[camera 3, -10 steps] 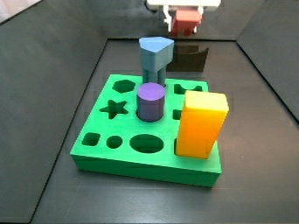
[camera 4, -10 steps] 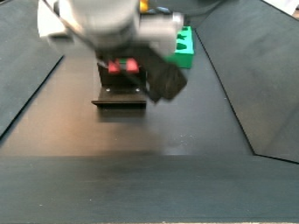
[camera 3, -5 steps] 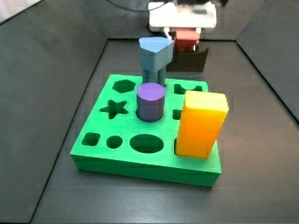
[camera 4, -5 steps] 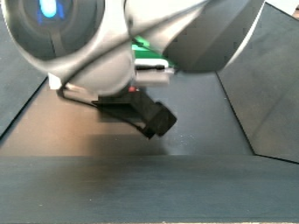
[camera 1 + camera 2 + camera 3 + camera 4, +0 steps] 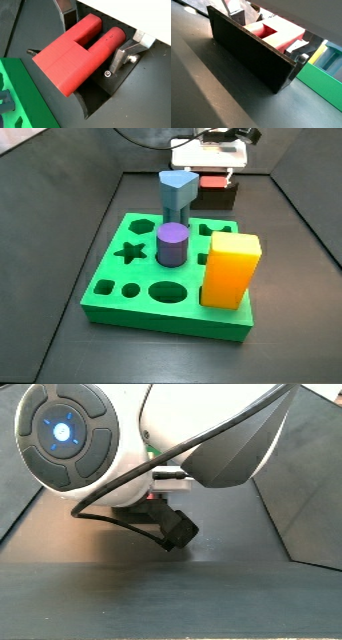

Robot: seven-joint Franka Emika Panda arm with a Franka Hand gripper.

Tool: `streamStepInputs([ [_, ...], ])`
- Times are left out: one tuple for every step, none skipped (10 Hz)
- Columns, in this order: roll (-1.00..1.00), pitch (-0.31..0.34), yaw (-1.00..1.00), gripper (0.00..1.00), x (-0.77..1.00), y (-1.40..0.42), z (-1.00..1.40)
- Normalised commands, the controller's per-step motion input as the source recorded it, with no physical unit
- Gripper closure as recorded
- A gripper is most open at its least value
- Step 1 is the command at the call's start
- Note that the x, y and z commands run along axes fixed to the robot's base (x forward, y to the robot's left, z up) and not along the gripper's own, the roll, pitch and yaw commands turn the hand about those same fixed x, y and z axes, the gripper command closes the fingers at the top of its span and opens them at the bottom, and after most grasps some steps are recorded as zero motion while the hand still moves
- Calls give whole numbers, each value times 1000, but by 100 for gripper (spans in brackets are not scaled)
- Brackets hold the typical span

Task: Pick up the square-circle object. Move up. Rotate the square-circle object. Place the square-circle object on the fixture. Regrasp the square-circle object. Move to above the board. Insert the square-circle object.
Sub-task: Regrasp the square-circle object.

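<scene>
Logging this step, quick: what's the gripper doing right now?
Gripper: down at the fixture, fingers on either side of the red object; it is opening to let go.

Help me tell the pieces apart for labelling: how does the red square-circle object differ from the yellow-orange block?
The square-circle object is red and ends in two prongs; the yellow-orange block is a plain tall box. The red piece lies tilted at the fixture, between the gripper fingers; the yellow-orange one stands upright on the board, away from the gripper. Both look like smooth plastic.
</scene>
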Motion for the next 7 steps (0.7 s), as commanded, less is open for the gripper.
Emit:
streamStepInputs([
  [-14, -34, -8, 0, 0, 0, 1000],
  [-8, -25, 3, 0, -12, -1, 1000],
  [6, -15, 14, 0, -26, -3, 1000],
  [34, -1, 28, 0, -32, -9, 1000],
  [46, 20, 30, 0, -38, -8, 1000],
  [49, 50, 28, 0, -39, -4, 880],
  [46, 68, 21, 0, -33, -1, 710],
])
